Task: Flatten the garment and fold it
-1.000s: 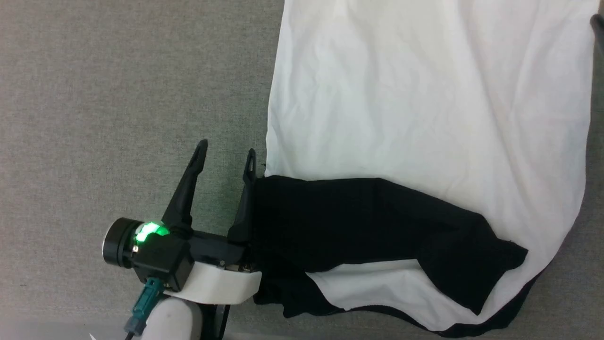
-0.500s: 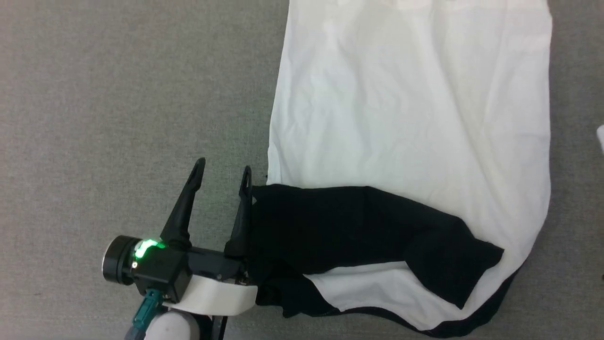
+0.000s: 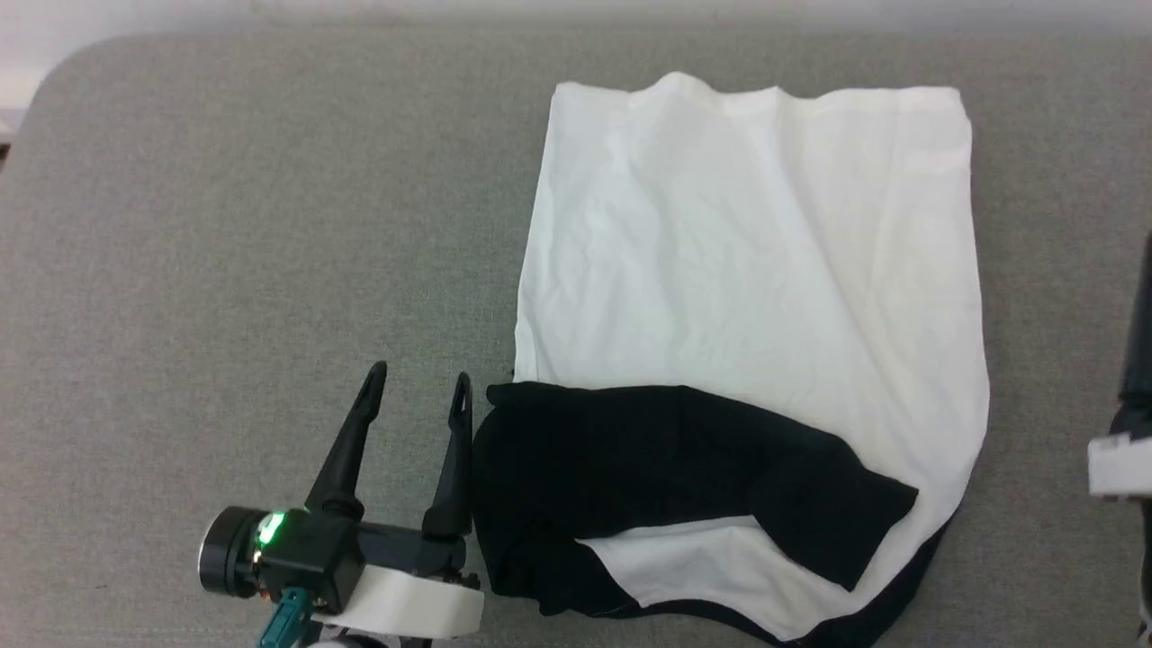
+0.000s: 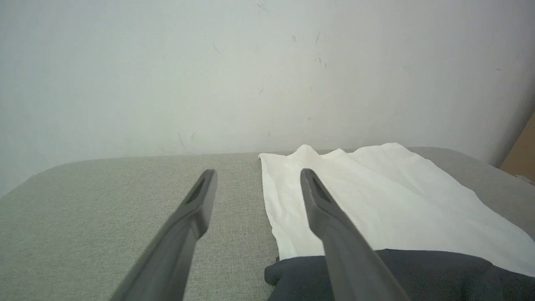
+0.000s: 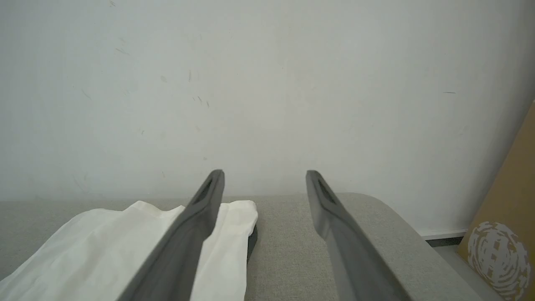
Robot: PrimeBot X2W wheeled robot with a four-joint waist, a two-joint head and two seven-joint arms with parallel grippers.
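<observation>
The garment [image 3: 747,261] lies spread on the grey table, a white body with a black sleeve [image 3: 648,459] folded across its near end and a black edge along the near hem. My left gripper [image 3: 420,378] is open and empty just left of the black sleeve, its right finger close beside the sleeve's edge. In the left wrist view the left gripper [image 4: 257,175] points along the garment's [image 4: 376,200] left edge. My right gripper [image 5: 264,177] is open and empty past the garment's [image 5: 125,242] right side. A dark and pale part of the right arm [image 3: 1120,450] shows at the right edge.
The grey padded table [image 3: 225,225] has rounded corners, and its far edge meets a white wall [image 4: 250,75]. A brown cardboard box [image 5: 501,238] stands off the table's right end. Bare table stretches left of the garment.
The head camera has pulled back, so the garment's far hem and the table's far edge now show. The left gripper stays open beside the black sleeve. Part of the right arm shows lower at the right edge.
</observation>
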